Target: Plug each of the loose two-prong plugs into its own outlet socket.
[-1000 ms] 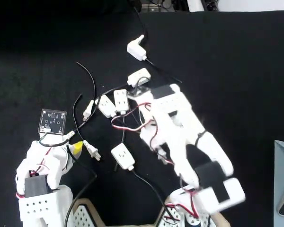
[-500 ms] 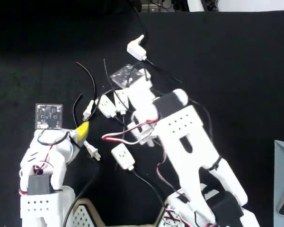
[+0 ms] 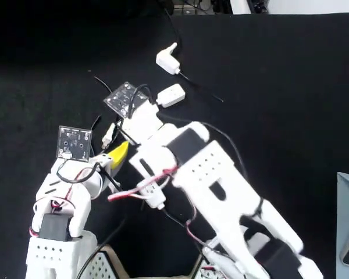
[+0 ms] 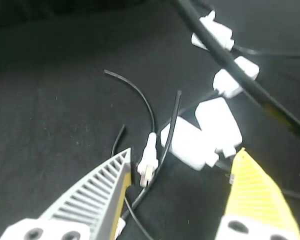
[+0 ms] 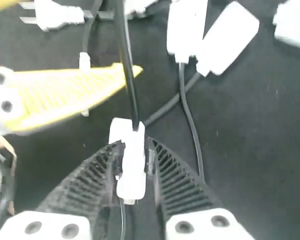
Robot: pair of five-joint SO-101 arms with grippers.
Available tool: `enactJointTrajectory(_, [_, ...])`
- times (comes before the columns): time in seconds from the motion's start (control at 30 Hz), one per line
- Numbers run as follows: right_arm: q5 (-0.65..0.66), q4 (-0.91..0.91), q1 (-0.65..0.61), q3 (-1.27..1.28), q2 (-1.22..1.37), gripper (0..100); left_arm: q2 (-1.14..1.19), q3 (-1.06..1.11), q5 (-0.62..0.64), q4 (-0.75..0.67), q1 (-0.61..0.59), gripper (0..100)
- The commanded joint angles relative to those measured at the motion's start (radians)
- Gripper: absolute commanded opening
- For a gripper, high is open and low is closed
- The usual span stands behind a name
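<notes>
Gripping white cord end point(image 5: 131, 175) in right claw point(image 5: 135, 144) | likely light, hard, slick; hold flat sides | left claw point(image 4: 184, 153) wide over small plug point(image 4: 146, 162)

Left gripper point(image 4: 184, 152), jaws gaping wide, sits beside right gripper point(image 5: 135, 149), jaws pinching a white corded piece point(image 5: 131, 177).

White connector point(image 5: 130, 165), white sockets point(image 4: 217, 125), black cords point(image 4: 145, 102), black table point(image 3: 279, 87).

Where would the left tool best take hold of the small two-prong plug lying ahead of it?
Likely the plug by its white body behind the prongs, from above, the open left tool straddling it: it lies flat, prongs toward the tool, cable trailing away.
</notes>
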Motion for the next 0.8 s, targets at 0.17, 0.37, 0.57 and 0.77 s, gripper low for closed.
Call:
enactJointTrajectory(0.17, [0.028,-0.146,-0.026,0.185,-0.216,1.1,-0.008,-0.108,0.063,-0.018,0.013,31])
enactJointTrajectory(0.37, [0.028,-0.152,-0.029,0.200,-0.222,1.1,-0.008,-0.148,0.086,-0.017,0.064,31])
enactJointTrajectory(0.57, [0.028,-0.150,-0.025,0.203,-0.219,1.1,-0.008,-0.176,0.084,0.017,0.130,31])
enactJointTrajectory(0.77, [0.028,-0.149,-0.025,0.203,-0.223,1.1,-0.008,-0.271,0.083,0.152,0.176,31])
